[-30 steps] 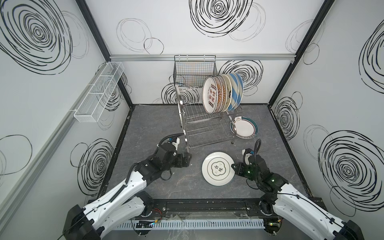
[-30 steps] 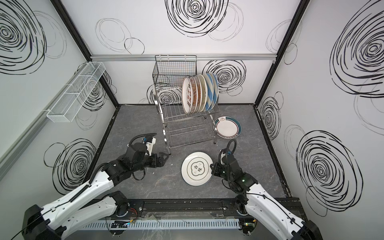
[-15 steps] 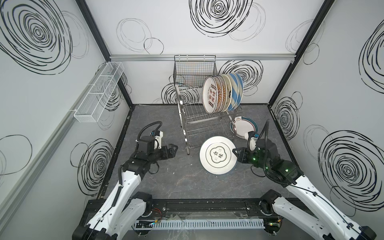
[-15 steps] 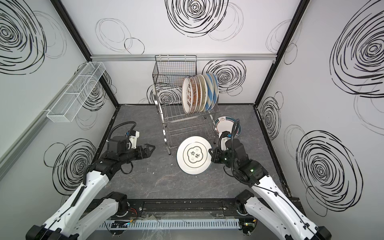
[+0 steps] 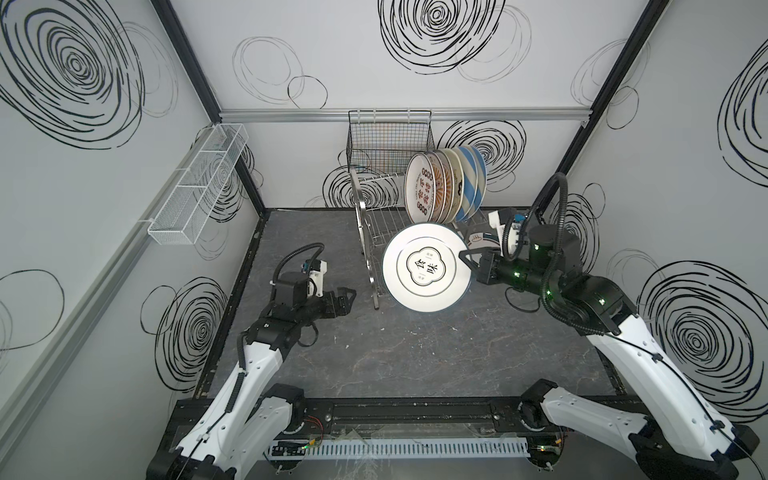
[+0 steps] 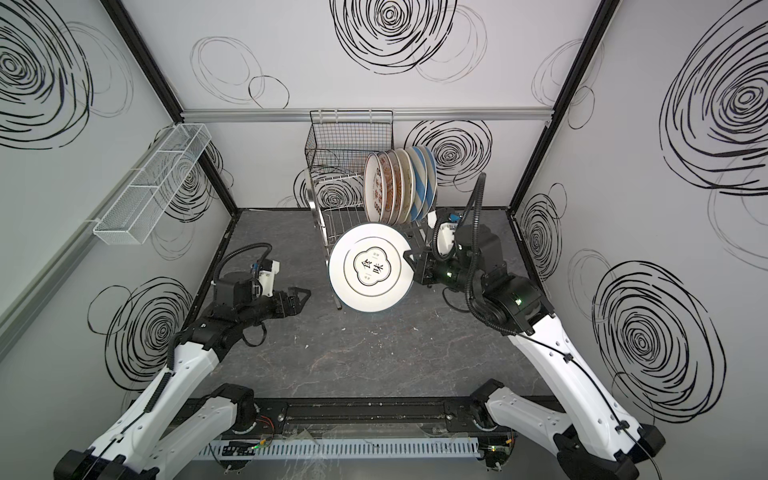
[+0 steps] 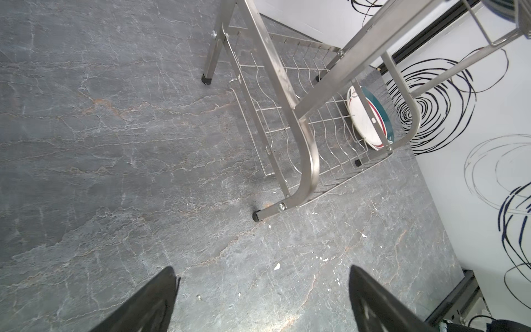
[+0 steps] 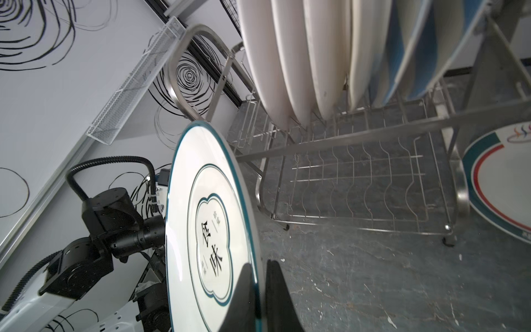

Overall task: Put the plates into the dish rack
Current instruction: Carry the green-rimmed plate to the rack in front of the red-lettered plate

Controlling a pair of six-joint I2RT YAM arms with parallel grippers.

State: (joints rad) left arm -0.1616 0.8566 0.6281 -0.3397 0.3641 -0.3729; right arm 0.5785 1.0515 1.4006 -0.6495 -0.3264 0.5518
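My right gripper is shut on the rim of a white plate with a thin teal rim and black characters. The plate hangs tilted in the air in front of the steel dish rack. Several plates stand upright in its upper tier. A teal-rimmed plate lies on the table by the rack's right end. My left gripper is open and empty, left of the rack.
A black wire basket hangs on the back wall behind the rack. A long white mesh tray is fixed to the left wall. The rack's lower tier holds nothing.
The right gripper has lifted the white plate off the table and carried it up and back toward the rack. The left arm has drawn back to the left, away from the plate.
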